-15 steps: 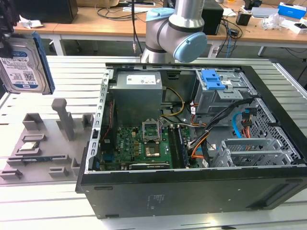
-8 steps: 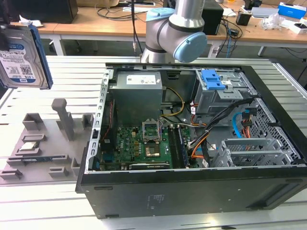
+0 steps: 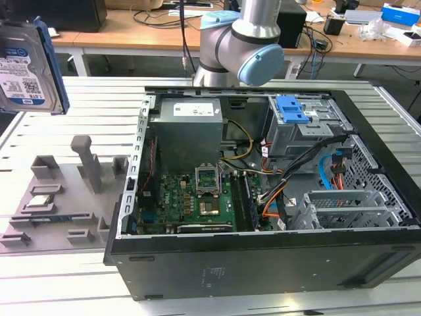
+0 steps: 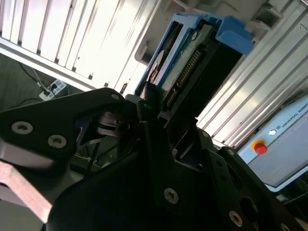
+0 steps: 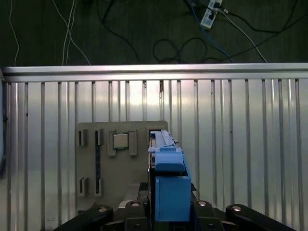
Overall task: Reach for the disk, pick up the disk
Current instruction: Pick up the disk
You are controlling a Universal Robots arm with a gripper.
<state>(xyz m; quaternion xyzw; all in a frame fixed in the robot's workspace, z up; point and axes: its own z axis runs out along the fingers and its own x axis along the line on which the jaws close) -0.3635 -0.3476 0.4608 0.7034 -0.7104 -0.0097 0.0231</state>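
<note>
The pincer [image 5: 169, 214] clamps the blue-framed disk [image 5: 168, 178] edgewise between its jaws

Flat silver bare-metal disk [image 3: 26, 69], glossy paper label, smooth blue plastic frame. Beneath the disk: ribbed silver aluminium table [image 3: 85, 92], satin sheen; matt grey plastic fixture tray [image 3: 62, 197], dull finish.

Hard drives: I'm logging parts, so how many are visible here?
1. The disk is held aloft in the gripper, at the exterior view's upper left. More may sit hidden in the drive cage of the open computer case.
</note>
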